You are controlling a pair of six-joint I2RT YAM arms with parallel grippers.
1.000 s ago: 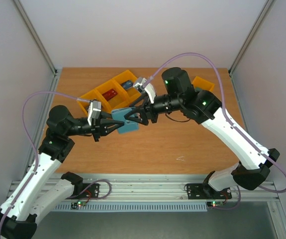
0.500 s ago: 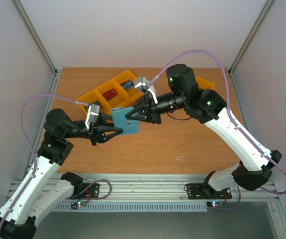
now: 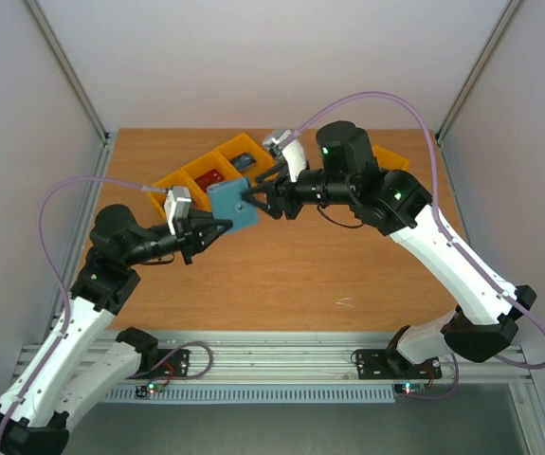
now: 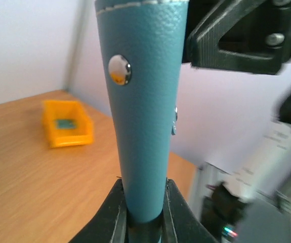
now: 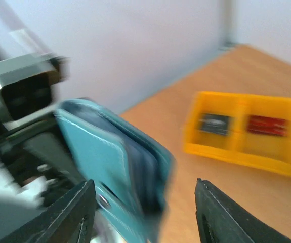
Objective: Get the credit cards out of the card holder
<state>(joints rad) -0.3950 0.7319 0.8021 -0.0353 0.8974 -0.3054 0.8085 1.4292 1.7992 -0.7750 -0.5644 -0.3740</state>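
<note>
The blue-teal card holder [image 3: 231,210] hangs in the air above the table, standing on edge. My left gripper [image 3: 209,229] is shut on its lower end; in the left wrist view both fingers [image 4: 116,212] squeeze the card holder [image 4: 145,126] below its round snap stud [image 4: 120,69]. My right gripper [image 3: 256,199] is open at the other end. In the right wrist view its fingers [image 5: 221,212] stand wide on either side of the blurred card holder [image 5: 110,157]. Dark layers show between the covers; I cannot make out single credit cards in it.
A row of orange bins [image 3: 179,177] lies at the back left, with a red card [image 3: 208,178] and a blue card [image 3: 244,161] in two compartments. A single orange bin [image 3: 387,156] sits behind the right arm. The right wrist view shows a dark card [image 5: 213,123] in the bins.
Half a second ago the right gripper held the card holder and the left stood open just short of it. Now the left is shut on it, the right has opened, and it sits higher and further back.
</note>
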